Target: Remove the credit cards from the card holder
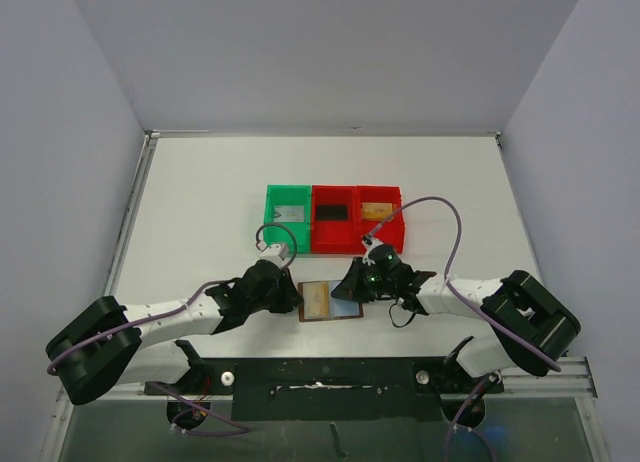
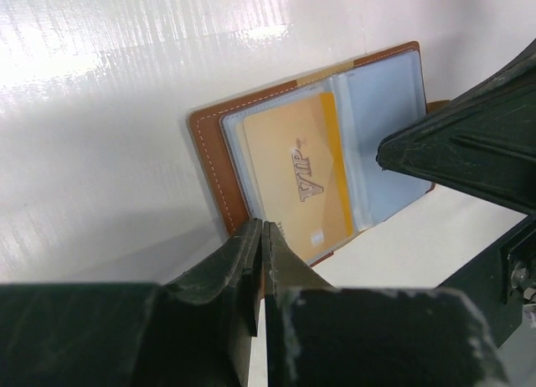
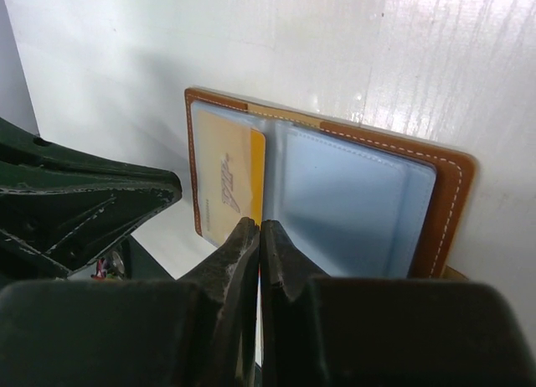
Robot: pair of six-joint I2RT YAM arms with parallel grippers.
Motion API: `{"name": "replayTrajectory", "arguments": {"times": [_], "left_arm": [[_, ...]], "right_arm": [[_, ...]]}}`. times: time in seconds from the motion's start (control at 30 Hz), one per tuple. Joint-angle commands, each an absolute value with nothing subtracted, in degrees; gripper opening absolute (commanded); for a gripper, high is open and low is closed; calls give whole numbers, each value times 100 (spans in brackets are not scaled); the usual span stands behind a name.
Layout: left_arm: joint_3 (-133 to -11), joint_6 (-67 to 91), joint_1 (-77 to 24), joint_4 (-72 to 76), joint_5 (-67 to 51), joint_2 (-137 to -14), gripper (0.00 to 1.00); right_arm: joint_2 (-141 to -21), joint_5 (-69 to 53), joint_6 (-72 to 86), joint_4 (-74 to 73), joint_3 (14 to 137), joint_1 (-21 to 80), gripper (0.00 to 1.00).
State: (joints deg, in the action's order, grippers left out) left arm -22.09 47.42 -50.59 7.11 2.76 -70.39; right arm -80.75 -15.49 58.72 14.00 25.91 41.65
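Note:
The card holder (image 1: 345, 313) lies open on the table between my two grippers, with a brown leather rim (image 2: 209, 152) and pale blue-grey plastic sleeves (image 3: 352, 203). A gold credit card (image 2: 297, 173) marked VIP sits in its left sleeve and also shows in the right wrist view (image 3: 226, 182). My left gripper (image 2: 262, 228) is shut, its tips at the holder's left edge beside the gold card. My right gripper (image 3: 259, 228) is shut, its tips over the fold between the two sleeves. I cannot tell whether either pinches a sleeve.
Three bins stand in a row behind the holder: a green one (image 1: 270, 207) with a grey card, a red one (image 1: 333, 239) with a dark card, and a red one (image 1: 396, 222) with a gold card. Grey walls stand on both sides of the table.

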Motion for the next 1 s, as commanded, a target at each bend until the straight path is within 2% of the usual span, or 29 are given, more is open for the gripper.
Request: {"name": "replayTrajectory", "arguments": {"times": [0.0,0.07,0.13,0.23,0.33,0.57,0.7,0.87,0.97], "left_arm": [[-2261,4765,-5089,1196,217,-6916,9],[-2274,4764,-5090,1237,176,-6970,15],[-2316,4757,-5091,1207,157,-7072,21],[-2401,4746,-5091,1107,109,-7295,27],[-2554,4703,-5101,915,115,-7584,28],[-2732,4626,-5115,861,17,-8052,3],[-2780,4614,-5123,817,47,-8196,0],[-2812,4623,-5116,685,199,-8220,0],[-2772,4644,-5117,654,291,-8165,0]], "right_arm": [[-8064,-1582,5731,1304,2802,4170,5],[-8199,-1614,5695,1277,2900,4204,14],[-8334,-1575,5650,1161,3045,4265,18],[-8517,-1514,5638,1109,3207,4344,20],[-8662,-1411,5742,1064,3242,4355,22],[-8907,-1135,6008,972,3235,4423,25],[-8817,-1423,6000,1551,3054,4448,18],[-8570,-1531,5928,1646,2991,4401,0],[-8448,-1613,5890,1646,2910,4312,0]]}}
